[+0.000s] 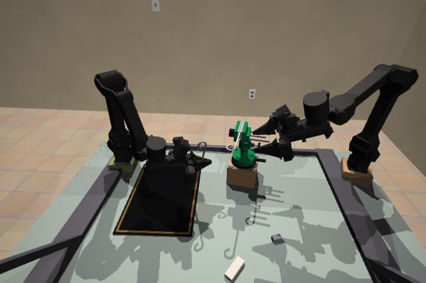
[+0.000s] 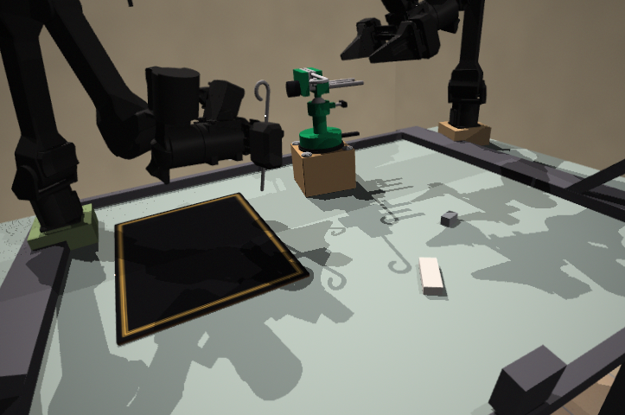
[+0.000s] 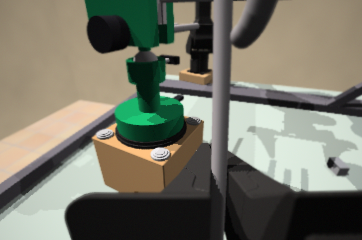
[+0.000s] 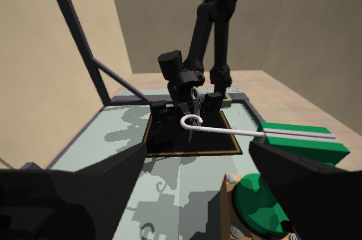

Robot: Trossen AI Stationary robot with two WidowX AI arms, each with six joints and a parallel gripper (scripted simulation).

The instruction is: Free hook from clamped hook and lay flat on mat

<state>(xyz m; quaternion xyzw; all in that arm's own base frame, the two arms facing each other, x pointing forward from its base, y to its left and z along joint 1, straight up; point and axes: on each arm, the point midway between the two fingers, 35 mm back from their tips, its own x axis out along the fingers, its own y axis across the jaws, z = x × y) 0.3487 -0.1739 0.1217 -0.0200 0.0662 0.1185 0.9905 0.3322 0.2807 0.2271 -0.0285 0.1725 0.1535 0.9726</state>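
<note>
My left gripper is shut on a grey hook and holds it upright, curl at the top, over the far right corner of the black mat. The hook also shows in the exterior view and in the left wrist view, clear of all else. A second, pale hook is clamped in the green vise on its wooden block; it also shows in the right wrist view. My right gripper is open, its fingers short of the vise and above it in the exterior view.
A white block and a small grey cube lie on the table towards the front. A dark raised frame runs round the table. The arm bases stand at the far corners.
</note>
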